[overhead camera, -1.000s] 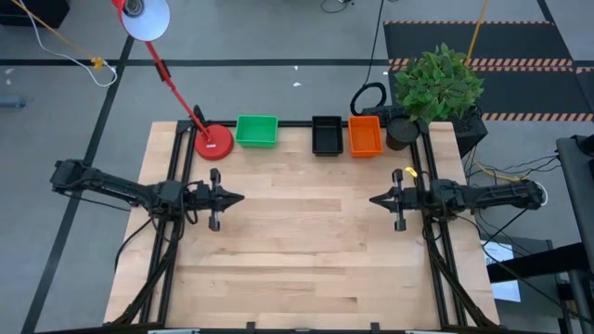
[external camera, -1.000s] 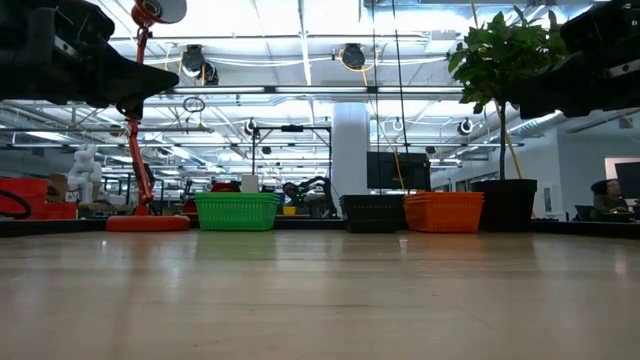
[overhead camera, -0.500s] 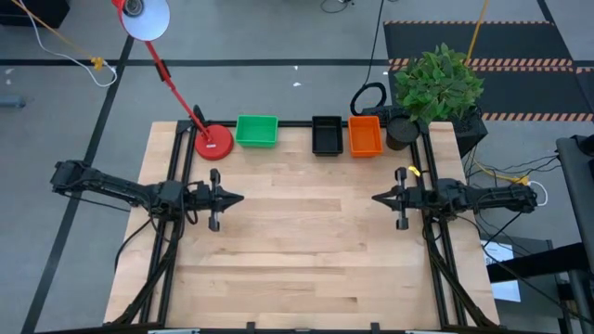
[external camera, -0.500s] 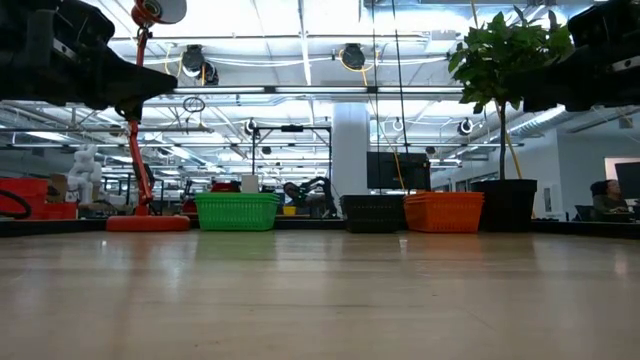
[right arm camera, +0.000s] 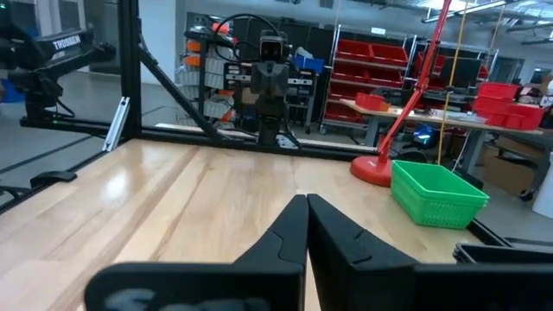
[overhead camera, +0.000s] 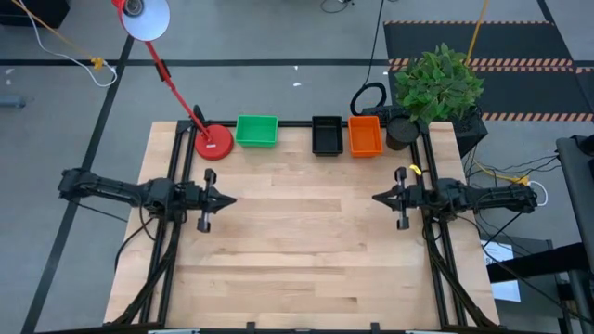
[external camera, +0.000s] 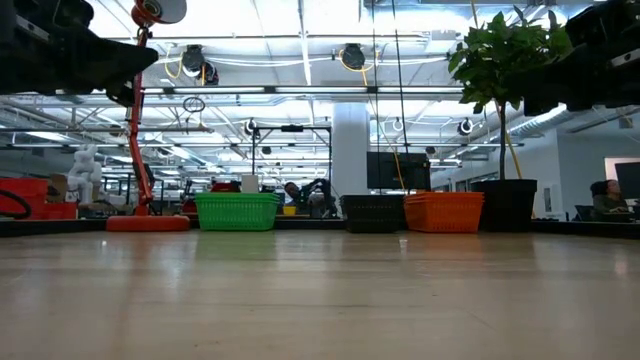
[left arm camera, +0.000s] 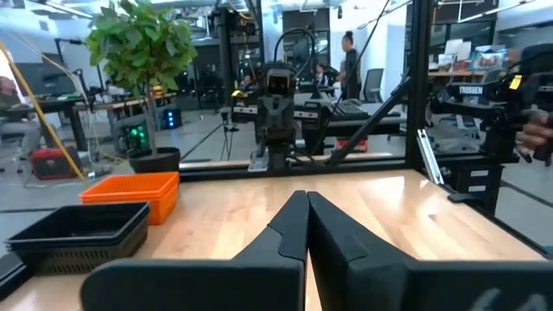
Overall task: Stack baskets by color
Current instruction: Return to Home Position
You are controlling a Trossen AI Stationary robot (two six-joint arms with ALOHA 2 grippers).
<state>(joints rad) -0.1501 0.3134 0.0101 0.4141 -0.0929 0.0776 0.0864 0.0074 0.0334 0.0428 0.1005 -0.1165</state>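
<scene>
Sorting looks done, so I judge this the homing step. L gripper (overhead camera: pixel 224 199) hangs over the table's (overhead camera: pixel 297 250) left side, fingers pressed together w/ nothing in them. R gripper (overhead camera: pixel 379 198) is opposite over the right side, same state. Next move only needs both arms tucked to rest, well apart from the baskets.

Baskets sit along the far edge, mouths up. Green basket (overhead camera: pixel 257 130) is just beside the red lamp base (overhead camera: pixel 213 142), long axis across the table. Black basket (overhead camera: pixel 326 135) and orange basket (overhead camera: pixel 365 136) are side by side, long axes front-to-back (count per stack can't be told).
</scene>
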